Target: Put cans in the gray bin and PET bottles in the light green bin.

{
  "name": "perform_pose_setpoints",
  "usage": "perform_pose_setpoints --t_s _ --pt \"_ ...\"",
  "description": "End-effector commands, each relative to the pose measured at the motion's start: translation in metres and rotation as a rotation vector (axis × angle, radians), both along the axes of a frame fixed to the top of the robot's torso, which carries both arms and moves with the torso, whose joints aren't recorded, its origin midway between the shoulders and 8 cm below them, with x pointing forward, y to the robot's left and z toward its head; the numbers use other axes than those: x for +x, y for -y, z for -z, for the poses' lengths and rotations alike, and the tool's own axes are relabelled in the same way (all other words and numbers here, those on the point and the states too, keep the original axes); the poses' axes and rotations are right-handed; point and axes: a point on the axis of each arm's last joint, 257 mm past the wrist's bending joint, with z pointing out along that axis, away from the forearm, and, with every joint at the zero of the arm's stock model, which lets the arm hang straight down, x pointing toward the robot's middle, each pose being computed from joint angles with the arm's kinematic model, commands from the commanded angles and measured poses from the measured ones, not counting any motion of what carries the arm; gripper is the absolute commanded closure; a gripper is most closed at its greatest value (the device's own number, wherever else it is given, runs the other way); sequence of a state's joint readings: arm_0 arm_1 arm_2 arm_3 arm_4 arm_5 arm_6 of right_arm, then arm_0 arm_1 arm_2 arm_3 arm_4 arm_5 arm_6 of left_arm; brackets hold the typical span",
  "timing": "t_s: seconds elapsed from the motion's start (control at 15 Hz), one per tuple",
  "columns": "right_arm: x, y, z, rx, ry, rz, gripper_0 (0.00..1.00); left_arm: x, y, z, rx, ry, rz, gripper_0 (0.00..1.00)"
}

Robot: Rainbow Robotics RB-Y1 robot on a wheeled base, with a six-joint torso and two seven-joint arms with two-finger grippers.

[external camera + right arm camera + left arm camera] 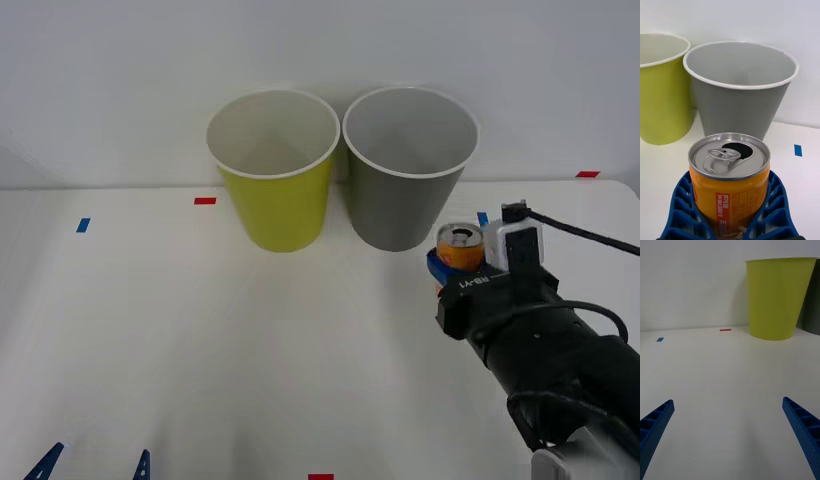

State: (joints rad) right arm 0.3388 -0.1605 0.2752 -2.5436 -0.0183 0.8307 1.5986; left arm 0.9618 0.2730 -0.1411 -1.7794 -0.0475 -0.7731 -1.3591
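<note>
My right gripper (pixel 458 262) is shut on an orange-and-white can (pixel 461 247) with a silver pull-tab top, held upright just to the right of the gray bin (pixel 409 168) and below its rim. In the right wrist view the can (pixel 730 176) sits between the blue fingers (pixel 681 210), with the gray bin (pixel 739 90) close ahead. The light green bin (pixel 273 168) stands left of the gray one, touching or nearly so. My left gripper (pixel 95 466) rests open at the table's front left edge, nothing between its fingers (pixel 805 427). No PET bottles are in sight.
Small red tape marks (pixel 205 200) and blue tape marks (pixel 83 225) dot the white table (pixel 200 350). A white wall rises right behind the bins. The right arm's black cable (pixel 580 232) trails toward the right edge.
</note>
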Motion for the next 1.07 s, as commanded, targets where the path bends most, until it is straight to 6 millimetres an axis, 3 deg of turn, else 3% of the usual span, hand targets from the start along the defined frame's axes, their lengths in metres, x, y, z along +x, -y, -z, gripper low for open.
perform_pose_setpoints --t_s 0.07,0.4,0.8,0.93,1.07 --pt "0.012 -0.007 -0.05 -0.027 0.041 -0.025 0.95 0.0 0.0 0.0 0.0 0.0 0.0 0.0" --pt "0.035 -0.017 -0.095 -0.027 0.131 -0.067 0.95 0.0 0.0 0.0 0.0 0.0 0.0 0.0" --pt "0.087 -0.035 -0.138 0.042 0.17 -0.124 0.95 0.0 0.0 0.0 0.0 0.0 0.0 0.0" --pt "0.105 -0.038 -0.161 0.065 0.195 -0.12 0.95 0.0 0.0 0.0 0.0 0.0 0.0 0.0" --pt "0.121 -0.038 -0.17 0.058 0.201 -0.112 0.95 0.0 0.0 0.0 0.0 0.0 0.0 0.0"
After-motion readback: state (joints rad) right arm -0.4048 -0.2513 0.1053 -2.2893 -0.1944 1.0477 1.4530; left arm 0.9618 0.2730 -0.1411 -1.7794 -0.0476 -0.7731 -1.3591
